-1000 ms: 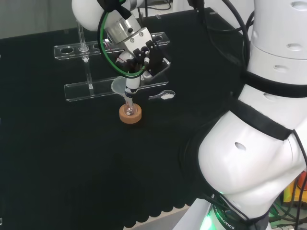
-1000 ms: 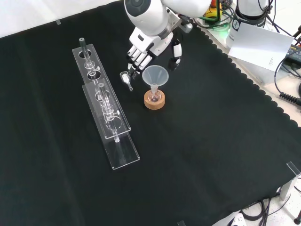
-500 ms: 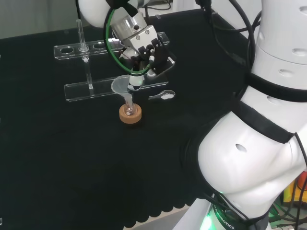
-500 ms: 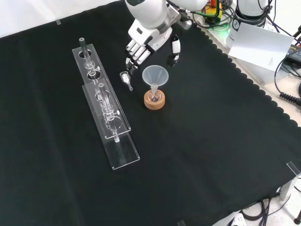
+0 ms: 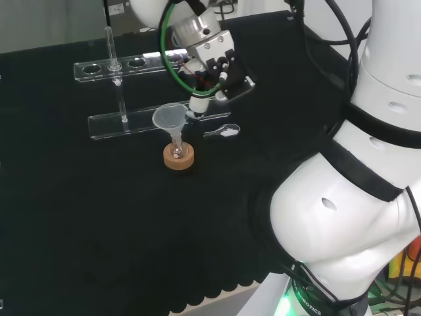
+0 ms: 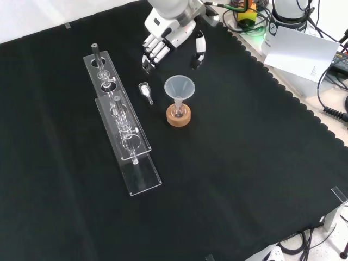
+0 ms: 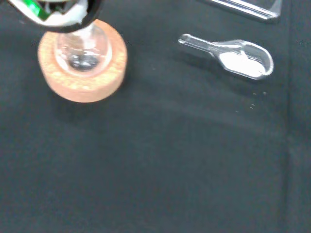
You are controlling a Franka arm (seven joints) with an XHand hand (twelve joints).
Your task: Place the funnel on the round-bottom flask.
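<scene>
**Funnel seated on flask, hand clear – finish w/ a clean retreat**

Funnel (image 6: 179, 88) stands upright w/ its stem down in the neck of the round-bottom flask (image 7: 83, 48), which sits in the cork ring (image 6: 178, 116). Front view: cone mouth level, nothing touching it. Hand (image 6: 163, 38) is up & away from it, toward the top of the front view, fingers (image 6: 154, 53) relaxed & spread, thumb (image 6: 198, 49) apart from them, holding nothing.

Judgement: placement looks done; what's left is the pull-back. To do it well: go up first, then back toward the arm's base, fingers kept loose so none hooks the funnel's rim. Funnel is light & top-heavy on a small flask, so any brush prob tips both.

Also near: clear scoop (image 6: 145, 91) w/ white powder lies on the cloth just beside the cork ring, between it & the acrylic rack (image 6: 122, 122) (front view). Keep the fingertips off the scoop & rack on the way out. No re-grip needed unless the funnel starts to lean
</scene>
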